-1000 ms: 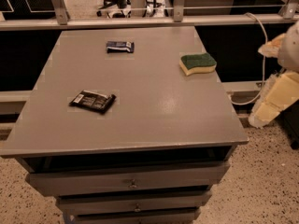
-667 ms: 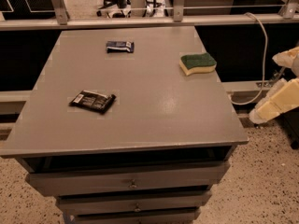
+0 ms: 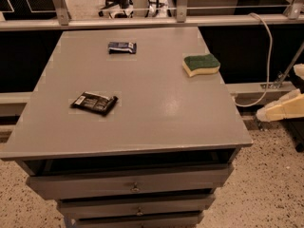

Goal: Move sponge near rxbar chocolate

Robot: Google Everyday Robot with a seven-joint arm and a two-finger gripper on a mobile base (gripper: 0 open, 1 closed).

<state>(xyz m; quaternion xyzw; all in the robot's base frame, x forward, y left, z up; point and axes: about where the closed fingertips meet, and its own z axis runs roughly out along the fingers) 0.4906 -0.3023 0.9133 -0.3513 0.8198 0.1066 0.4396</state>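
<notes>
The sponge [image 3: 201,64], dark green on top with pale yellow foam below, lies near the right edge of the grey table, towards the back. The rxbar chocolate [image 3: 94,102], a flat black wrapper with small white markings, lies at the front left of the table. My gripper [image 3: 279,92] is off the table to the right, above the tabletop's level and mostly cut off by the picture's edge. Its cream fingers [image 3: 281,109] stand apart with nothing between them. It is well clear of the sponge.
A smaller dark blue wrapped bar [image 3: 122,47] lies at the back middle of the grey table [image 3: 156,122]. Drawers sit below the tabletop. A white cable [image 3: 268,56] hangs at the right. A metal rail runs behind the table.
My gripper has moved right and downward, further out of the picture. The sponge and both bars have not moved.
</notes>
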